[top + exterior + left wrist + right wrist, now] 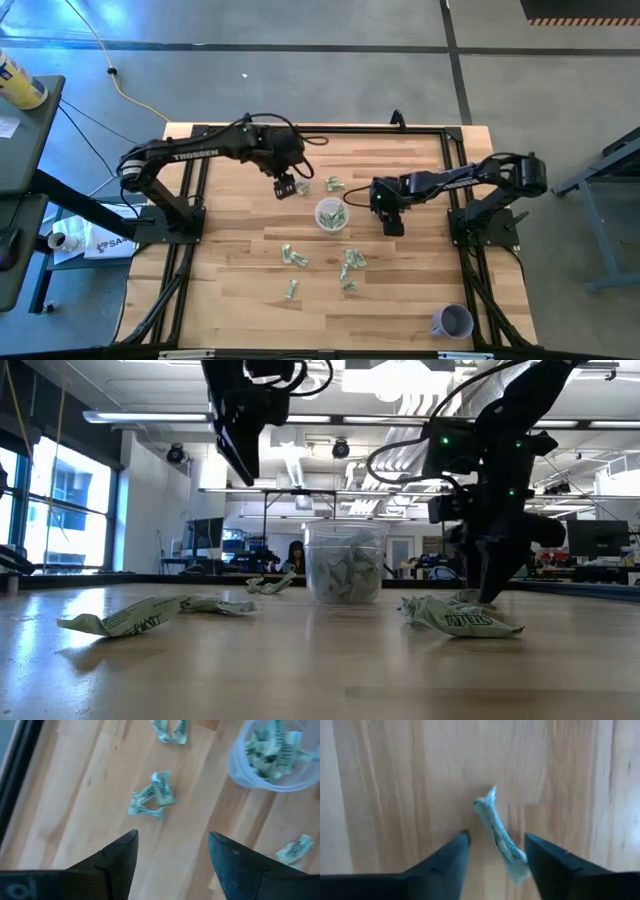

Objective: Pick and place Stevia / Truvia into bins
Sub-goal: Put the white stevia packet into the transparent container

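Note:
Green-and-white crumpled sweetener packets lie scattered on the wooden table [230, 300], one group [293, 256] near the middle and another [350, 262] beside it. The clear cup [330, 214] stands at the centre, filled with packets. My left gripper [287, 188] hovers open above the table, a little to the left of the cup; below it lie packets [152, 797]. My right gripper [392, 222] is low at the table, right of the cup, and open. Its fingers stand on either side of one packet [495, 830] lying on the wood. My right gripper comes from above, pointing down, with the packet lying between its open fingers. The packet's near end [516, 862] lies close against the inner side of one finger [540, 865]; I cannot tell whether they touch. The packet rests on the table.
An opaque lavender cup [452, 321] stands at the table's near right corner. One packet [333, 184] lies beyond the clear cup, others [291, 290] nearer the front. A black frame [320, 130] runs round the table's edges. The low view shows a packet [460, 618] in front of my right gripper.

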Motion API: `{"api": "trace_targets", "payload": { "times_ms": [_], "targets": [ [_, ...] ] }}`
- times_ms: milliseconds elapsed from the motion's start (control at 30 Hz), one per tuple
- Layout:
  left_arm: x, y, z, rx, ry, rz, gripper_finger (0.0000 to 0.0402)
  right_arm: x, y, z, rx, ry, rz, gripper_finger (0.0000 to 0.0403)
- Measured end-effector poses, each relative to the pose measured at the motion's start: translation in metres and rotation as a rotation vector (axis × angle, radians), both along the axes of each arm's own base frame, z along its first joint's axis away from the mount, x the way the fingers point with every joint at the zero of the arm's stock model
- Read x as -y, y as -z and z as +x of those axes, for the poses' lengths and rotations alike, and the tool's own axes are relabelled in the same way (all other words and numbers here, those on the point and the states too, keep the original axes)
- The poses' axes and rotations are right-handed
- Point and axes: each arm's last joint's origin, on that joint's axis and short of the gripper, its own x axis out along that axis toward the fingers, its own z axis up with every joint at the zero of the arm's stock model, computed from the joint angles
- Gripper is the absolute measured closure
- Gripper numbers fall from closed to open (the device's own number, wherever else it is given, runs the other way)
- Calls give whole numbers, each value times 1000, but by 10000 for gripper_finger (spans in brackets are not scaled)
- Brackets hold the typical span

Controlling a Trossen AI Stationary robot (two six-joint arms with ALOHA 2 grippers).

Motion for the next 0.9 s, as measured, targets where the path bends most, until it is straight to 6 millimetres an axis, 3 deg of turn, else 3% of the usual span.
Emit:
{"api": "trace_targets", "payload": {
  "times_ms": [233,433,667,767,900],
  "targets": [
    [-22,2,-13,-71,15,11,133,0,-20,7,37,151,96,388],
    [-48,4,-31,-137,-28,-5,138,-2,-69,29,167,161,177,390],
    [-74,12,-37,22,-11,-108,153,1,-141,60,429,84,208,394],
    [-78,25,-39,46,4,-135,160,2,-144,77,458,72,275,400],
    [-75,44,-41,17,3,-157,168,6,-125,102,389,105,316,386]
  ]
}}
